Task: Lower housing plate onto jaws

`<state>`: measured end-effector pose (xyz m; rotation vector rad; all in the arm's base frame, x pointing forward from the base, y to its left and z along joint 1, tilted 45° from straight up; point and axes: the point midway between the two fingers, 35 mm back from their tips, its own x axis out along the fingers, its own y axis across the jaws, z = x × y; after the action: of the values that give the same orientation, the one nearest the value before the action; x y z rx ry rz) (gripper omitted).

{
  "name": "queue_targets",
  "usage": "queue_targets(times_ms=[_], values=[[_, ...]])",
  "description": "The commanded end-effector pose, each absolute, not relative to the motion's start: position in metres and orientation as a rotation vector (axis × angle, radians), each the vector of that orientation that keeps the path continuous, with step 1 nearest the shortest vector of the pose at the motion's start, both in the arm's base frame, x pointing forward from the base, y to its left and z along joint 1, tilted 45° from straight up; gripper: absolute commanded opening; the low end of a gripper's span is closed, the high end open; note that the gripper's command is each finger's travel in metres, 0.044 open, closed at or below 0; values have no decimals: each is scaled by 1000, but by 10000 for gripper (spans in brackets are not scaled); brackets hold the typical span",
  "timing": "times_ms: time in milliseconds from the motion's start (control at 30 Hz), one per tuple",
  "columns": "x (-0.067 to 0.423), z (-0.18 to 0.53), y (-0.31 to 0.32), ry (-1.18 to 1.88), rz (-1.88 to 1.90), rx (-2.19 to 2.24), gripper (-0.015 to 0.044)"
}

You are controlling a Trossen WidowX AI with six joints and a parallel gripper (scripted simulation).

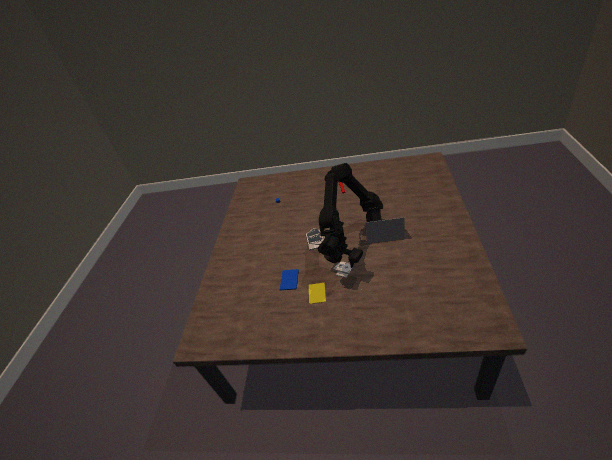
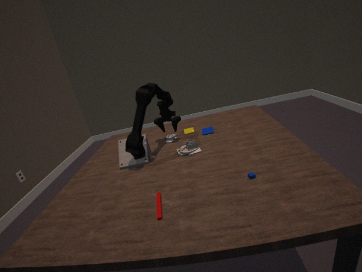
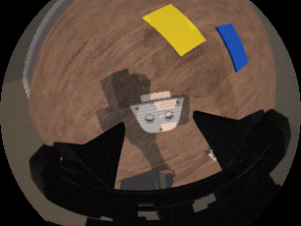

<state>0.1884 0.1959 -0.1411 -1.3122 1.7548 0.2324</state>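
Tabletop (image 1: 400,310) (image 2: 207,189) (image 3: 74,93): wood-look, matt, grainy. Arm (image 1: 330,197) (image 2: 139,116): blk, matt, plastic-look. Walls (image 1: 300,75) (image 2: 192,53): matt.

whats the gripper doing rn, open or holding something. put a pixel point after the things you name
Gripper (image 1: 345,262) (image 2: 170,131) (image 3: 158,120): open, nothing between its fingers, above the small grey-white part (image 1: 343,268) (image 2: 171,138) (image 3: 158,126).

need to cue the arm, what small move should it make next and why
Probably ease the open end effector straight down around the pale plate, then close. The wrist view shows the plate between the spread fingertips, with nothing gripped, and the exterior view shows the fingertips above it. I can't tell how well the fingers will fit its sides.
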Motion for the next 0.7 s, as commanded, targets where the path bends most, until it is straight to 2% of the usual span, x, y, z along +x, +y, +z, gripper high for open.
queue_targets(times_ms=[0, 667], values=[[188, -148, 188, 1761, 229, -1327, 440], [189, -172, 165, 1758, 229, -1332, 440]])
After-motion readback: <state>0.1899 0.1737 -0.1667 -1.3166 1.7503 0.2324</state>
